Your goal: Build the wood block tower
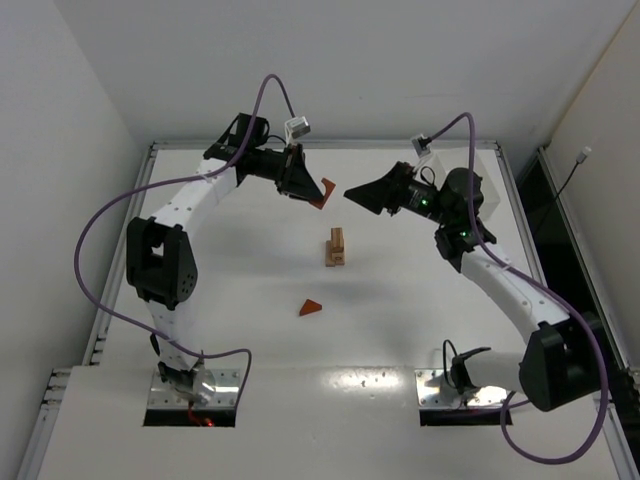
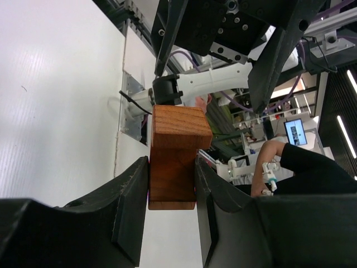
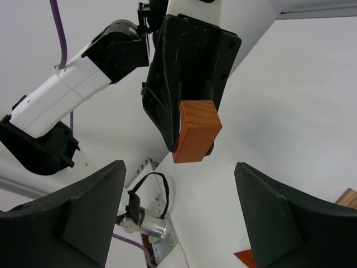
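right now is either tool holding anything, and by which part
Left tool holds the red-brown block, pinched on two opposite sides at one end; the other end sticks out. Right tool is open, empty.

walls point(image 1: 60, 110): white | table point(image 1: 400, 300): white | monitor point(image 2: 294, 131): lit | ceiling light strips point(image 2: 346, 137): on

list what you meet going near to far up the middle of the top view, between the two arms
loose reddish-brown wedge → tower → reddish-brown block held in the left tool
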`<state>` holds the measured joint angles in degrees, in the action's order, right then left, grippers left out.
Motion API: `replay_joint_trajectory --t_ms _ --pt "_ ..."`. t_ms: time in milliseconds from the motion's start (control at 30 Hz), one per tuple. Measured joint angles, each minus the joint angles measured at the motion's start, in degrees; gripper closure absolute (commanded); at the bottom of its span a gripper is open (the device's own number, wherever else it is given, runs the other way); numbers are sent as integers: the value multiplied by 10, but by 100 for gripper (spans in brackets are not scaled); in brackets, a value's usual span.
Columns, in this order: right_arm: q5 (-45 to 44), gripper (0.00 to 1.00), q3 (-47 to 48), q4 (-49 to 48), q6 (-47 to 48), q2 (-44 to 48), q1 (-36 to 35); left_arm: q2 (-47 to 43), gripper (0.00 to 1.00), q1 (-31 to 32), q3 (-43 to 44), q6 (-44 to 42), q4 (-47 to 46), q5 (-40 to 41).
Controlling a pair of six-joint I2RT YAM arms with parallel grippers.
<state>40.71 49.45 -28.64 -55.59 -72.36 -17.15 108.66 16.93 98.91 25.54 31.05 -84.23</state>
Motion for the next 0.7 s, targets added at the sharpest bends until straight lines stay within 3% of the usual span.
replay_joint_trajectory --t_ms 700 --pt "0 27 0 -27 -10 -40 -22 0 100 22 33 23 -16 0"
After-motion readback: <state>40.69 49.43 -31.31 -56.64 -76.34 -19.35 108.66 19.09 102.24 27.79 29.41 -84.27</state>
